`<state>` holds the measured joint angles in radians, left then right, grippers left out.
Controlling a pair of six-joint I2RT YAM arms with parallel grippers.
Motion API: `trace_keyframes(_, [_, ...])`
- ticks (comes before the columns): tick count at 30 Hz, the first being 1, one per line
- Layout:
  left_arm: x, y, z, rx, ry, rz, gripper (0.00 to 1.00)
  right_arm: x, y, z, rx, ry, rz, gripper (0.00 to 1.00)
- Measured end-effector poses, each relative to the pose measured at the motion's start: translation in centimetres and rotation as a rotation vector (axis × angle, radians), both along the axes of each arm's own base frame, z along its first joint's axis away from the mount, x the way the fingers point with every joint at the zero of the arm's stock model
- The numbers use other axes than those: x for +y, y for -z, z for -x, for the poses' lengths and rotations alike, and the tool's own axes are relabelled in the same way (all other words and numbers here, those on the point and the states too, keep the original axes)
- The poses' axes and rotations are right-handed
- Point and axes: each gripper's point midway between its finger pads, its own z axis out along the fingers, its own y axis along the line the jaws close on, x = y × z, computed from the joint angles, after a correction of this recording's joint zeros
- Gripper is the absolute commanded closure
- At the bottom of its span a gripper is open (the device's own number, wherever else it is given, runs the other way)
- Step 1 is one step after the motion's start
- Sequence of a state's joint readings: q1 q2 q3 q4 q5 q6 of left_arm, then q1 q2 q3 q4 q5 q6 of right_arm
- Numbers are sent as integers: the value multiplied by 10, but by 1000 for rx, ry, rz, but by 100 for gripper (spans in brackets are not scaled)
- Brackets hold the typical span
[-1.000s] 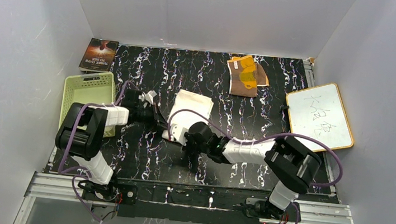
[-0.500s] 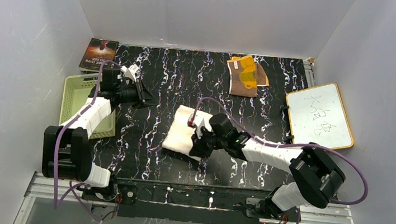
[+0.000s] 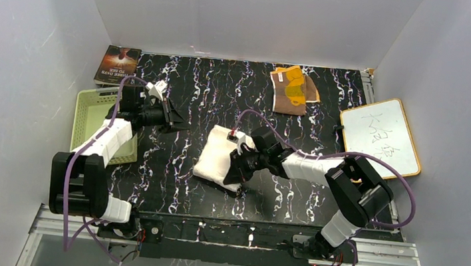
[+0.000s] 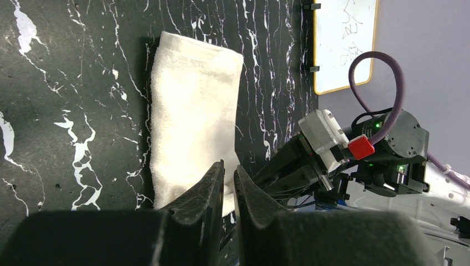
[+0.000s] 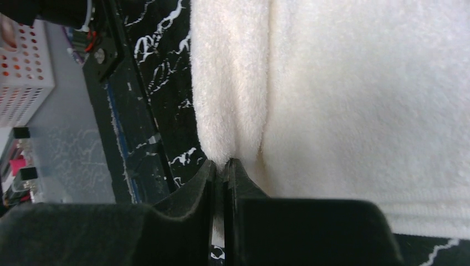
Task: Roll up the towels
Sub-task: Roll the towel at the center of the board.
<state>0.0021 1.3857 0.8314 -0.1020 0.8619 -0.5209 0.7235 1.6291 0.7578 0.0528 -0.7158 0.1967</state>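
The cream-white towel (image 3: 219,156) lies folded in the middle of the black marbled table. It fills the right wrist view (image 5: 354,94) and shows in the left wrist view (image 4: 191,111). My right gripper (image 3: 240,167) is shut on the towel's near right edge, pinching a fold (image 5: 224,166). My left gripper (image 3: 177,121) hovers left of the towel, shut and empty, apart from it. The brown towel with yellow-orange pattern (image 3: 293,89) lies folded at the back of the table.
A pale green basket (image 3: 96,114) sits at the left edge. A book (image 3: 118,64) lies at the back left. A white board with a wooden frame (image 3: 380,137) lies at the right.
My left arm swung back and left, away from the towel, then held still. My right gripper moved up onto the towel's near right edge and shut on it.
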Motion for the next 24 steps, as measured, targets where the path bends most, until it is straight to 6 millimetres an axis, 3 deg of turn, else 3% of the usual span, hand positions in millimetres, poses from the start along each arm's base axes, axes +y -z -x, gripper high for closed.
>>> trace_keyframes(8, [-12,0,6,0,32,23,89,13,-21,13,79,-83,-97,100])
trace_keyframes(19, [-24,2,31,2,57,45,89,15,22,12,439,-22,-40,100])
trace_keyframes(24, [-27,1,40,1,55,57,90,17,18,10,558,21,-72,100])
